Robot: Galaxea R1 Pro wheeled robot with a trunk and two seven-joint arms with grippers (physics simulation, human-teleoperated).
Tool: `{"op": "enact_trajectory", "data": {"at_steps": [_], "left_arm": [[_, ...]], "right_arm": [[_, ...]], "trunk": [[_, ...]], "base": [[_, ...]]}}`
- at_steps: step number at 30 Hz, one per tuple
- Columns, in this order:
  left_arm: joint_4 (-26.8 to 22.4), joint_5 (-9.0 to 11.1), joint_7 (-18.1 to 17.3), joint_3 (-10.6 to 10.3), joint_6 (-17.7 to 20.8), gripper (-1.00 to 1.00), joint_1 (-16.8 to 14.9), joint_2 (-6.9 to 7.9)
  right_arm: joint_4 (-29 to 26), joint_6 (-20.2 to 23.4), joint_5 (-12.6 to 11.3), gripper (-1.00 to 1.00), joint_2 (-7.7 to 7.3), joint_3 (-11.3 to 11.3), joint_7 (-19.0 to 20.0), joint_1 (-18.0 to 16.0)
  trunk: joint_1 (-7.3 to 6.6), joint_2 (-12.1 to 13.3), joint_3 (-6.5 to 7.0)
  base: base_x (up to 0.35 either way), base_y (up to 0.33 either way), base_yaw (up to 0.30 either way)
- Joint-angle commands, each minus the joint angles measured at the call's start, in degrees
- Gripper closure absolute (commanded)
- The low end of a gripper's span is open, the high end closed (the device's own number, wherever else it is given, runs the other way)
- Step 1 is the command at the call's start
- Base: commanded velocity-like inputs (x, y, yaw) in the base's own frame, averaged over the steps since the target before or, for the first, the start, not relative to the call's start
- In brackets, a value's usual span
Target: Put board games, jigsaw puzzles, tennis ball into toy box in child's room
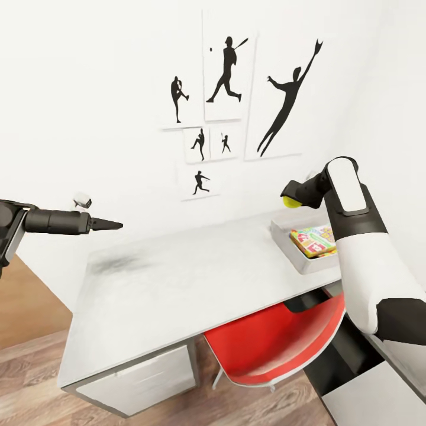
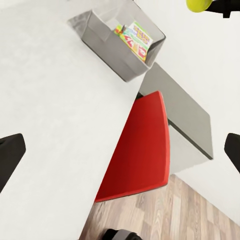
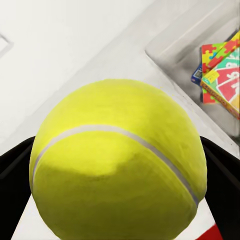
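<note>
At the bottom of the head view a red chair [image 1: 278, 343] is tucked under the front edge of the pale grey desk [image 1: 195, 284], its seat showing lower centre. At the lower right the white right arm rises from the frame edge and bends toward the wall. At the left edge, midway up, the left pincer [image 1: 109, 224] hangs in the air over the desk's left end; in the left wrist view its two dark fingertips [image 2: 10, 155] stand wide apart with nothing between them. On the desk's right end, centre right of the frame, sits the light grey toy box [image 1: 296, 251]. Inside it a board game [image 1: 313, 239] with a yellow-green and red cover lies on top, and the right wrist view shows a jigsaw puzzle [image 3: 215, 52] corner beneath it. Just above the tray's far left corner the right pincer [image 1: 294, 198] grips the tennis ball [image 1: 290, 202], clear of the desk. Behind, silhouette baseball posters [image 1: 231, 100] cover the white wall.
</note>
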Motion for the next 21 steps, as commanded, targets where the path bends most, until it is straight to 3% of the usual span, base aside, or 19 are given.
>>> {"op": "enact_trajectory", "data": {"at_steps": [1, 10, 21], "left_arm": [[0.00, 0.31, -0.02, -0.21, 0.61, -1.00, -0.08, 0.08], [0.00, 0.39, -0.02, -0.20, 0.61, -1.00, -0.08, 0.10], [0.00, 0.41, -0.02, -0.12, 0.61, -1.00, -0.08, 0.10]], "right_arm": [[-0.01, 0.19, -0.52, 1.00, -0.07, 0.17, -0.56, -0.07], [-0.06, 0.19, -0.52, 1.00, -0.08, 0.20, -0.55, -0.07], [-0.19, 0.19, -0.52, 1.00, -0.08, 0.13, -0.55, -0.07]], "trunk": [[0.05, -0.12, -0.12], [0.05, -0.12, -0.12], [0.05, -0.12, -0.12]], "base": [[0.119, -0.239, 0.000], [0.101, -0.202, 0.000], [0.116, -0.097, 0.000]]}}
